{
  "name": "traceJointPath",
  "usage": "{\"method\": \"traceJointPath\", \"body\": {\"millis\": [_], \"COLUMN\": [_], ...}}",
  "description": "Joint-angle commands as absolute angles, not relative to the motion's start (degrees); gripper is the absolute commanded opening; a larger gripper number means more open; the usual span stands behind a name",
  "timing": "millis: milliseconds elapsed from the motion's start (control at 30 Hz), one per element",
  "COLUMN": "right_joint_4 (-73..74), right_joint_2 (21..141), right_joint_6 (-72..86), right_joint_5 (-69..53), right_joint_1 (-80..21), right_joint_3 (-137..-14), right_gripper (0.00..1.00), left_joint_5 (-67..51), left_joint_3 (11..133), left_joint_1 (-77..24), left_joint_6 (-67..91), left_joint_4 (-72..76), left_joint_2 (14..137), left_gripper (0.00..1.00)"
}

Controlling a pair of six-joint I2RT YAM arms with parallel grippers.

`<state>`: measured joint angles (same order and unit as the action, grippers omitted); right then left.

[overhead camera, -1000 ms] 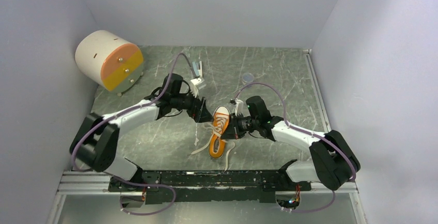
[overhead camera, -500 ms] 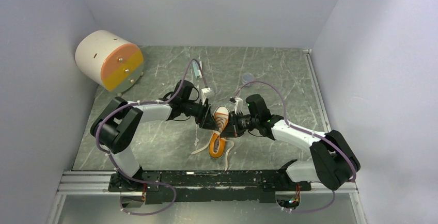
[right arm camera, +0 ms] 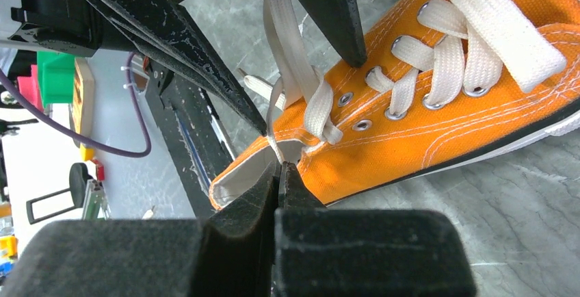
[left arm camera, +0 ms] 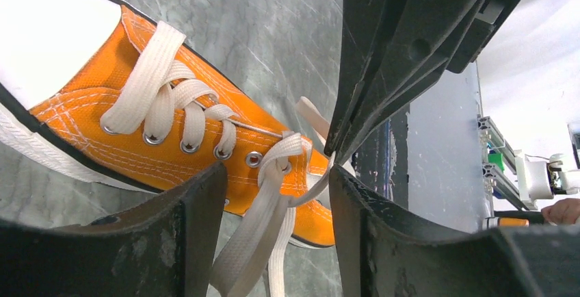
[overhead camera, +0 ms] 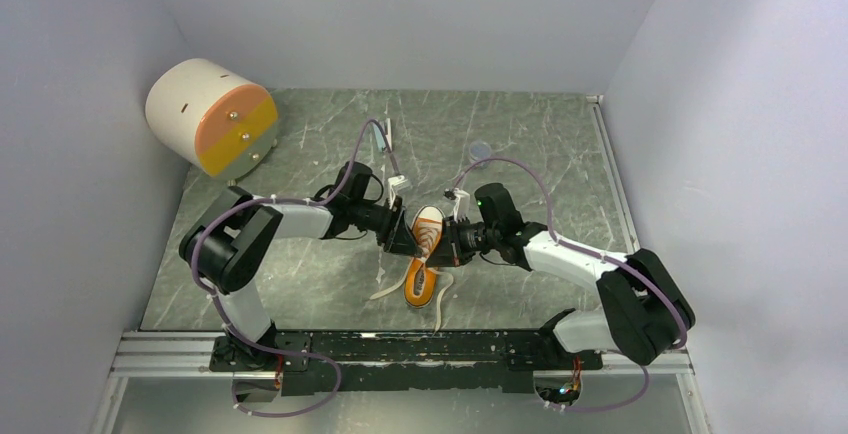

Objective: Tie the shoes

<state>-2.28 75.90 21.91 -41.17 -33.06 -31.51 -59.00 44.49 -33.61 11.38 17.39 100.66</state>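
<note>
On the left, the left pincer (left arm camera: 277,177) stood partly open, its fingers either side of a loose strand of the white laces (left arm camera: 157,98). The orange shoe (overhead camera: 421,281) lay mid-tabletop (overhead camera: 300,284), toe pointing far. At its right, the right pincer (right arm camera: 279,168) was clamped tight, seemingly pinching the laces.

The shoe (left arm camera: 82,115) is made of matt stitched canvas, the laces (left arm camera: 147,81) of woven cloth; the table (left arm camera: 273,30) is scratched.
</note>
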Motion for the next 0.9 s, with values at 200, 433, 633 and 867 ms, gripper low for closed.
{"method": "traceJointPath", "body": {"millis": [200,433,633,867], "right_joint_4": [-3.2,-4.0,-3.4,14.0], "right_joint_2": [76.6,76.7,77.4,71.9], "right_joint_6": [21.9,23.2,23.0,20.3], "right_joint_5": [-40.6,-39.8,-40.2,-32.8], "right_joint_1": [-32.9,-32.9,-32.9,-32.6], "right_joint_3": [-32.8,-32.7,-33.3,-39.9], "right_gripper": [0.00,0.00,0.00,0.36], "left_joint_5": [-62.1,-61.9,-60.3,-55.7], "left_joint_3": [43.3,42.5,42.3,42.5], "left_joint_1": [-33.9,-33.9,-34.0,-34.0], "left_joint_6": [11.5,10.9,11.8,11.1], "left_joint_4": [20.9,20.9,22.3,19.8], "left_joint_2": [101.6,100.8,100.1,97.3], "left_gripper": [0.51,0.53,0.29,0.08]}}
